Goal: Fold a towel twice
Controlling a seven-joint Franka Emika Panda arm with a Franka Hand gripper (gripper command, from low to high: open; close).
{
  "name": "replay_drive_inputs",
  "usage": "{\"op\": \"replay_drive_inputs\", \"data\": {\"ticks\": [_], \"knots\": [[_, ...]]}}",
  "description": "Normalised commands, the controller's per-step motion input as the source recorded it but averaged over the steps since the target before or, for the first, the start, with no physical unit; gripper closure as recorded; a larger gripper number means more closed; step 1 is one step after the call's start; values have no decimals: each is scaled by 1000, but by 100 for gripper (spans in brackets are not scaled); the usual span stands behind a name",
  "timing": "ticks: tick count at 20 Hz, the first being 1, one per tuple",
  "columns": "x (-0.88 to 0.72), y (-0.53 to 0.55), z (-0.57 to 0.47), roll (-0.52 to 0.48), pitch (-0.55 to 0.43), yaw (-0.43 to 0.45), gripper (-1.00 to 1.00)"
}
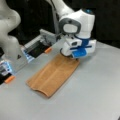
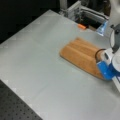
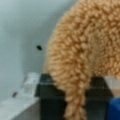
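Observation:
The orange-brown towel (image 1: 53, 75) (image 2: 82, 56) lies on the grey table as a long strip, folded once, with a rounded fold along one long side. My gripper (image 1: 76, 58) (image 2: 101, 62) is down at one short end of the strip, at its corner. Seen from the wrist, the towel's terry pile (image 3: 82, 50) fills the upper right and a corner of it runs down between the two dark fingers (image 3: 50, 100). The jaws look shut on that corner of cloth. The rest of the towel rests flat.
A white robot base (image 1: 10, 37) stands at a front view's left, with a metal frame (image 1: 47, 36) beside it. Small orange pieces (image 1: 48, 50) (image 1: 9, 79) (image 2: 81, 26) sit near the table's edge. A black perforated board (image 2: 15, 107) borders the table.

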Motion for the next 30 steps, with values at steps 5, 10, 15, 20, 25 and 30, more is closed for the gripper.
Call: {"op": "replay_drive_inputs", "data": {"ticks": [5,10,15,20,25,30], "knots": [[61,-243,322,3,297,192,100],[246,-252,330,41,252,184,100],[249,-312,350,51,229,100,100],[99,-336,252,157,247,132,100],[49,-526,213,198,211,159,100],[8,-454,15,208,110,142,100]]}}
